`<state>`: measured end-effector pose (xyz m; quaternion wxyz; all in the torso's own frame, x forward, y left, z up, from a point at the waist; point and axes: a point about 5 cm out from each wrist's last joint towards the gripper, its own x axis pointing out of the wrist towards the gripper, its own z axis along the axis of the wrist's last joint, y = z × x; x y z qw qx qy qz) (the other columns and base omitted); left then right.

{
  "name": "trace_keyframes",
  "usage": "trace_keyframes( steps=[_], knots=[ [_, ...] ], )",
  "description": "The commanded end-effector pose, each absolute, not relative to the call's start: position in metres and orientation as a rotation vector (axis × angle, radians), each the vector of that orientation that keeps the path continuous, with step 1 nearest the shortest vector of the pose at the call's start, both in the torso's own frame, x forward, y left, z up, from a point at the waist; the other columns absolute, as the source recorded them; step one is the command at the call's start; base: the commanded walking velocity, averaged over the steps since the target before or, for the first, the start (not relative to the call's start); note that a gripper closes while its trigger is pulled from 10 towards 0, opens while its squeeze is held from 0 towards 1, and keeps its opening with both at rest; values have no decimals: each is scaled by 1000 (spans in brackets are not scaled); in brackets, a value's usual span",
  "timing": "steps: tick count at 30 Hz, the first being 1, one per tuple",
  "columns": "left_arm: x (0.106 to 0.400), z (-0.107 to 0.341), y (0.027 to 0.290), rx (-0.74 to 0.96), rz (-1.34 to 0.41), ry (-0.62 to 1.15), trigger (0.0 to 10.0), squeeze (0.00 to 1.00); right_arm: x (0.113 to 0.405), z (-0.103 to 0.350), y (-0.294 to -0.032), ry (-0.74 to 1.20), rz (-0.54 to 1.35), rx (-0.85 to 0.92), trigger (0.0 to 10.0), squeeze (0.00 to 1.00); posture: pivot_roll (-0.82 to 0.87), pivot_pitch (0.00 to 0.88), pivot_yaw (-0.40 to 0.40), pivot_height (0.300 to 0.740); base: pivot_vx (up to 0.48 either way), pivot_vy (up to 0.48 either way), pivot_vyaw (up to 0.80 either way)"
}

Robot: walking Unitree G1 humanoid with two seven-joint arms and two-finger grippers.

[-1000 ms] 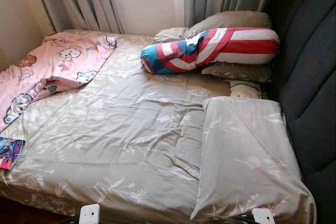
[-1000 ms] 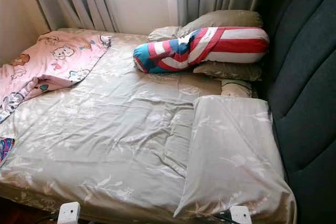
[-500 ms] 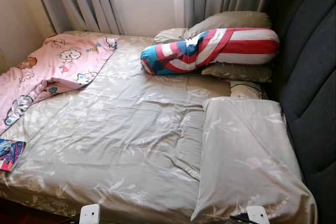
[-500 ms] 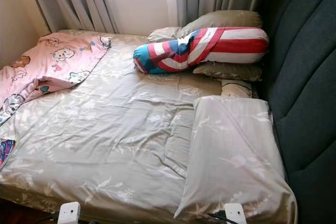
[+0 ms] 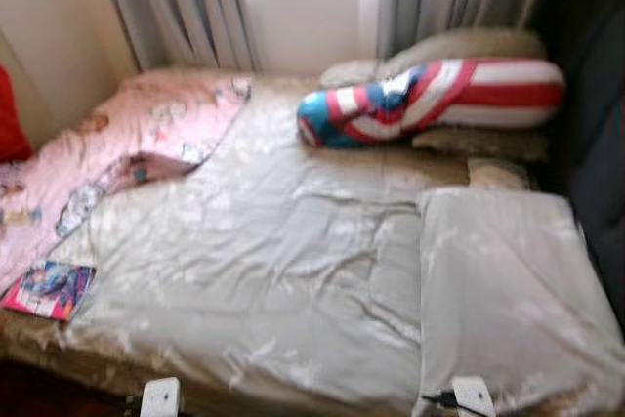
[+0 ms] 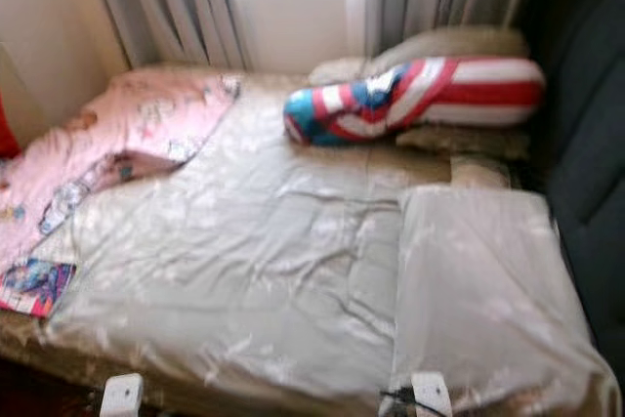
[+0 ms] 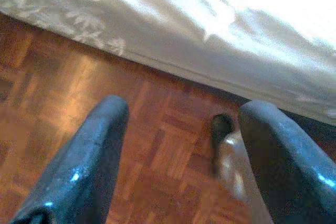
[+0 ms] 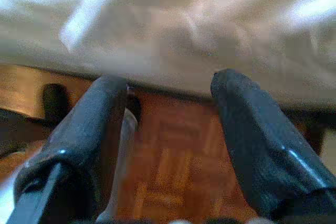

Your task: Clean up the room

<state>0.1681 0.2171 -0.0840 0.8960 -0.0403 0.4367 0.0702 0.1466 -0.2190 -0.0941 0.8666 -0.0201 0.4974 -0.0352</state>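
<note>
Left gripper (image 7: 178, 156) and right gripper (image 8: 168, 145) hanging low beside bed (image 5: 293, 271), fingers apart, empty. Approach step, likely. Pink blanket (image 5: 117, 153) rumpled at bed's far-left side; magazine (image 5: 49, 288) near its left edge. Next: reach for one.

We look down on a bed spread with a wrinkled grey-beige floral quilt (image 6: 254, 271); the picture is somewhat blurred. A flat pillow in matching grey-beige fabric (image 6: 483, 295) lies on the right, beside a dark padded headboard (image 6: 591, 163). Farther back, a long bolster in red and white stripes with a blue end (image 6: 415, 97) rests upon a stack of beige pillows (image 6: 444, 46). A pink cartoon-printed blanket (image 6: 103, 148) lies crumpled along the left side. A colourful thin book (image 6: 34, 285) lies at the near left edge. Grey curtains (image 6: 176, 2) flank a bright window behind the bed.
</note>
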Motion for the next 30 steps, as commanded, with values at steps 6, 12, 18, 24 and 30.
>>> trace_keyframes(
  steps=[6, 12, 18, 24, 30],
  knots=[
    [166, -83, 228, -53, 165, 919, 10000, 0, 155, -92, -213, 1016, -66, -29, 10000, 0, -26, 11, 29, 740, 0, 476, 0],
    [166, -83, 228, -56, 168, 919, 10000, 0, 155, -92, -213, 1015, -66, -28, 10000, 0, -24, 14, 27, 740, 0, 476, 0],
    [166, -83, 228, -60, 170, 918, 10000, 0, 153, -93, -213, 1019, -72, -23, 10000, 0, -24, 17, 25, 740, 0, 476, 0],
    [166, -83, 228, -60, 171, 919, 10000, 0, 153, -93, -212, 1022, -70, -22, 10000, 0, -22, 21, 24, 740, 0, 476, 0],
    [166, -83, 228, -60, 172, 919, 10000, 0, 152, -93, -212, 1024, -67, -25, 10000, 0, -21, 24, 24, 740, 0, 476, 0]
  ],
)
